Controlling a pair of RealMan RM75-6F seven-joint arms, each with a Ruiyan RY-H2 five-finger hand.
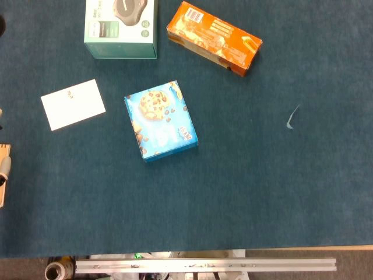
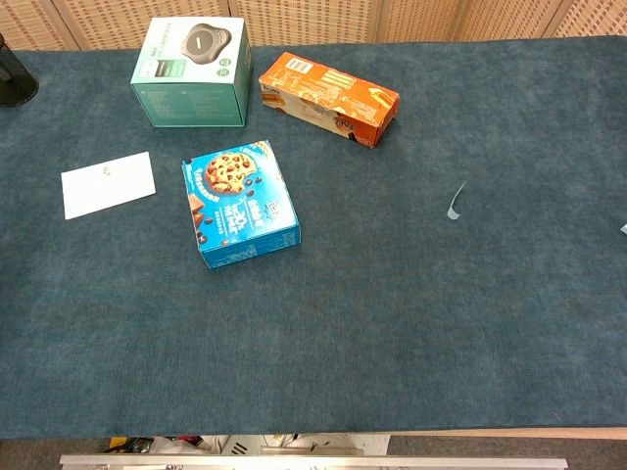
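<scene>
Lying flat near a white card (image 1: 73, 104), the blue cookie box (image 1: 161, 121) sits untouched; left hand barely seen, finger state unclear.

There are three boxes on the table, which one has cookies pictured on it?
The blue box, nearest the table's front edge beside the white card. The orange box and the green box lie behind it.

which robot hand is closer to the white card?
Left, probably. A sliver at the head view's left edge, seemingly the left robot hand, lies below-left of the white card, apart from it. The right robot hand shows in neither view.
</scene>
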